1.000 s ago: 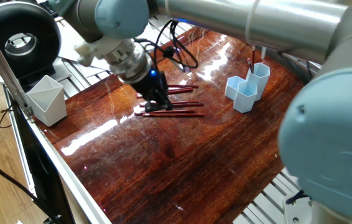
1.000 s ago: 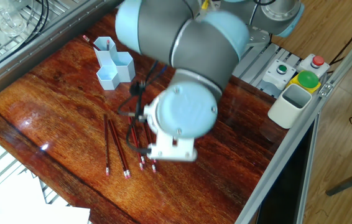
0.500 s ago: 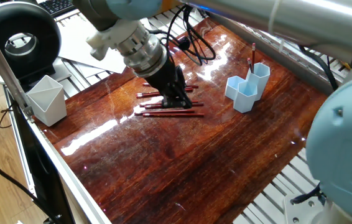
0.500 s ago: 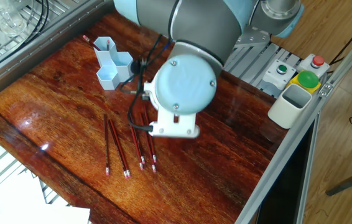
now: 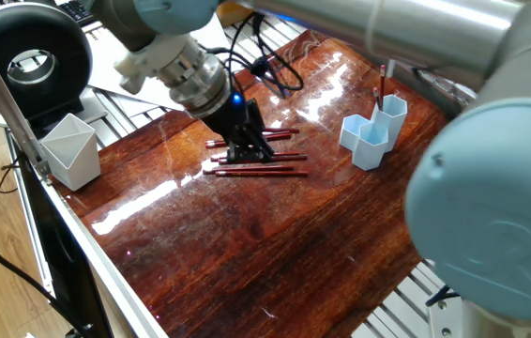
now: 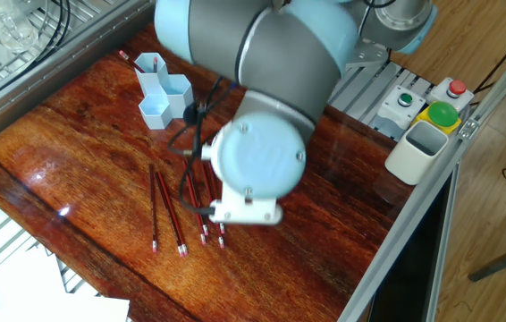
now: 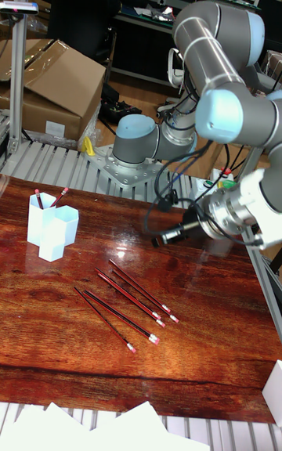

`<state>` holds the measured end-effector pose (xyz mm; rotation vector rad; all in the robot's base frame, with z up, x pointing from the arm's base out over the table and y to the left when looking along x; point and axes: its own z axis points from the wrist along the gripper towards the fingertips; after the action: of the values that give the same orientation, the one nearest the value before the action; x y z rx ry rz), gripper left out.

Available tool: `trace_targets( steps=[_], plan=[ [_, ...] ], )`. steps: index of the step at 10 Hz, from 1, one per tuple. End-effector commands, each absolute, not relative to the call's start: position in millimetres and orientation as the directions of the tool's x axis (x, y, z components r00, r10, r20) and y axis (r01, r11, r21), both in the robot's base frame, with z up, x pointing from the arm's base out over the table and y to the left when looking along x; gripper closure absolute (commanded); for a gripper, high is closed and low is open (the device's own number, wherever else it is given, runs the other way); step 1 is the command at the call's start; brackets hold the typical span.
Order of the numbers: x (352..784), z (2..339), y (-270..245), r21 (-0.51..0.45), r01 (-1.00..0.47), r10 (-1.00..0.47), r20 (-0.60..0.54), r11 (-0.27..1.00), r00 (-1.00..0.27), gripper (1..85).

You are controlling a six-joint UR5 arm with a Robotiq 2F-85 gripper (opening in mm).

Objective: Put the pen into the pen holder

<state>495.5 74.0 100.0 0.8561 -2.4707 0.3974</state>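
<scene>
Pens lie flat on the table below the gripper, which has risen a little; whether its jaws grip cannot be told.

My gripper is low over the red pens on the table. The pen holder stands apart, with two pens inside.

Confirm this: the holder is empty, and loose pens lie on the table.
Not right. The holder is not empty: the tall fixed view shows two pens sticking out of its tallest tube. The loose pens do lie on the table.
</scene>
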Motion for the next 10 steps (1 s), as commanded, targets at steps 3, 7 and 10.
trace_targets(
  steps=[3, 7, 10],
  plan=[
    [501.1, 95.0, 81.2, -0.053, -0.685, -0.552, 0.548, 0.727, -0.628, 61.0],
    [539.8, 76.9, 84.2, -0.033, -0.761, -0.633, 0.532, 0.648, -0.562, 58.0],
    [590.9, 43.3, 83.9, -0.074, -0.797, -0.664, 0.509, 0.600, -0.547, 57.7]
  ],
)
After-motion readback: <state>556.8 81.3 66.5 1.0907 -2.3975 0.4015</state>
